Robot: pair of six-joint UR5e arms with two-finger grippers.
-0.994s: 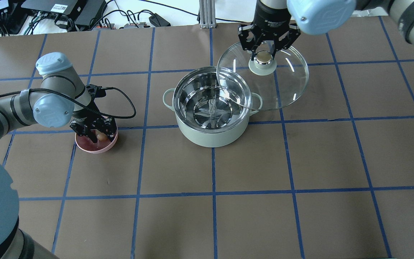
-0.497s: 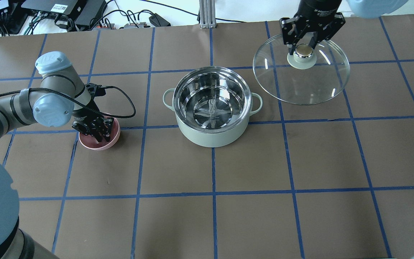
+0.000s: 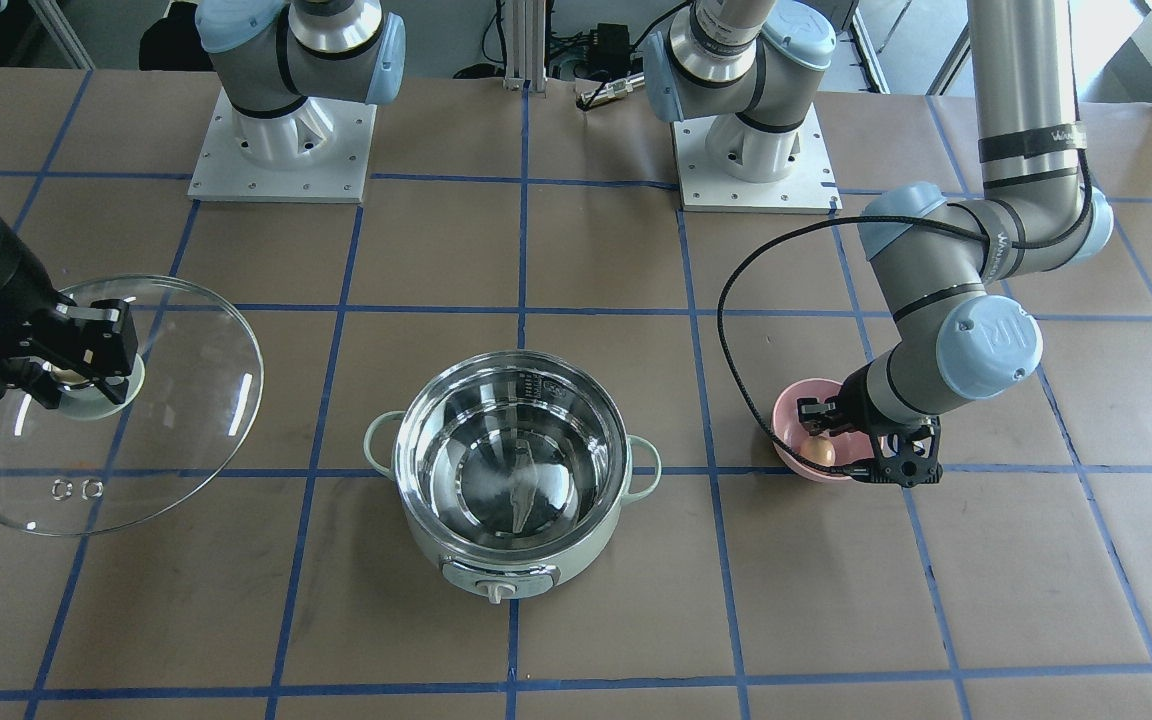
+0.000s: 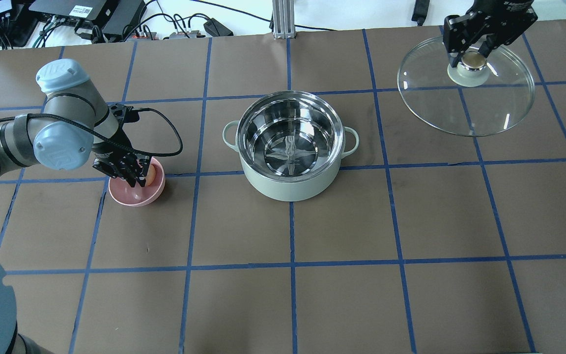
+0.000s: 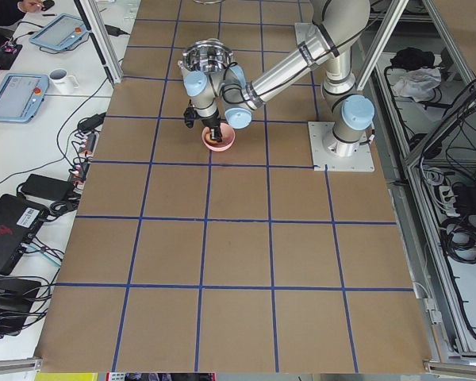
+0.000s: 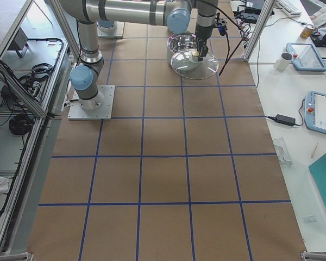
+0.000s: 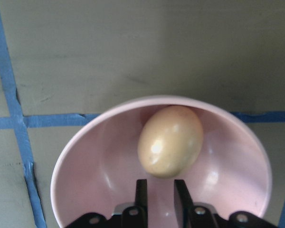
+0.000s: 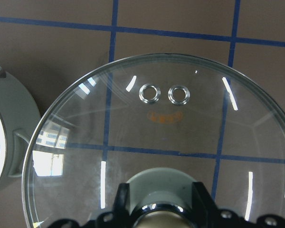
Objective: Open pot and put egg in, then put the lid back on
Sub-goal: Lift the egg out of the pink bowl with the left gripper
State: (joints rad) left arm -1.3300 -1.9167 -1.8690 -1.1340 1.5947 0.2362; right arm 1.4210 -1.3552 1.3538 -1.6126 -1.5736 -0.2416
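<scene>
Carried farther right, domed glass lid [image 4: 465, 110] gripped by right claw [image 4: 470, 58]; left claw [image 4: 134, 181] narrow beside oval egg [image 7: 170, 141].

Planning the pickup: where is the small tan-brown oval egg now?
Overhead view, left side: the egg lies inside the small pink bowl, left of the mint-green pot, beside the left gripper.

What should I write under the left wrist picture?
Here the egg sits in a pink bowl, with the left gripper right beside it.
</scene>
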